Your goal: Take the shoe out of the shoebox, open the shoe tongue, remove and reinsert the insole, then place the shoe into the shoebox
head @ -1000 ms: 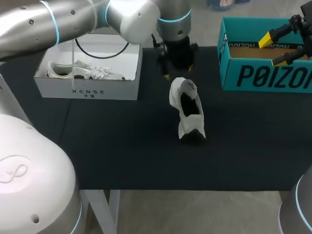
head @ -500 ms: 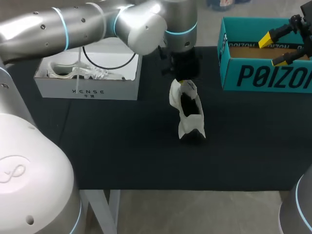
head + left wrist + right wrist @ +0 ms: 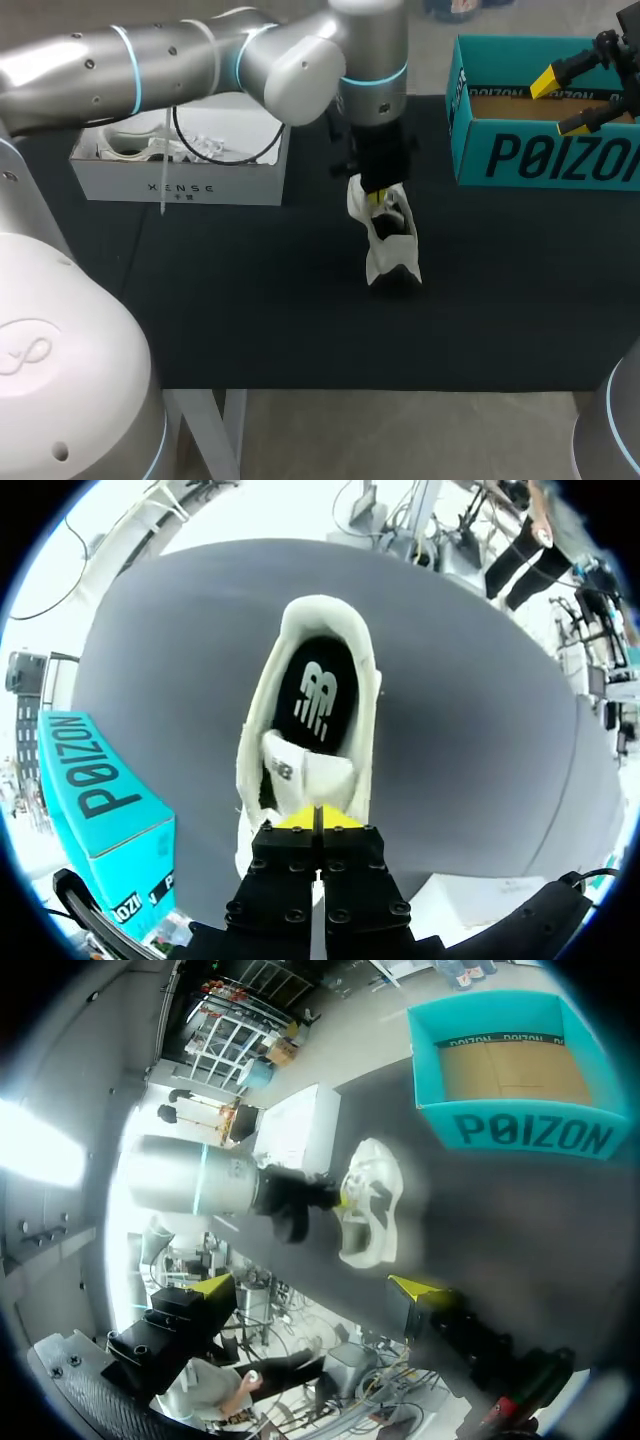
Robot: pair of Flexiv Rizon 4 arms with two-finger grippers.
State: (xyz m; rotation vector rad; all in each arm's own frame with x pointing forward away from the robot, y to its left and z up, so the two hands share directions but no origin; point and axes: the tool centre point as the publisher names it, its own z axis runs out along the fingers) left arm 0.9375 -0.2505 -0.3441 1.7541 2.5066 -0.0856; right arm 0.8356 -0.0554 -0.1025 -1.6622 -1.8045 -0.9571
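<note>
**A:** Left gripper [image 3: 378,196] first, head view: what's it doing?
**B:** Fingers closed together, tips down at the white shoe [image 3: 388,240], centre frame on the black table [image 3: 250,300]. Upper left, a white box [image 3: 180,186] with small print holds a second shoe [image 3: 150,148]. Upper right, a teal shoebox [image 3: 545,155] with large dark lettering, cardboard floor showing; the right gripper [image 3: 565,100] hangs over it.
**A:** Left wrist?
**B:** Tips meet at the tongue [image 3: 300,770]. Pinched or not, I can't tell. There's a pale logo on the dark insole [image 3: 315,695].
**A:** Right wrist?
**B:** Fingers spread wide, with the shoe and the teal shoebox ahead of them.
</note>
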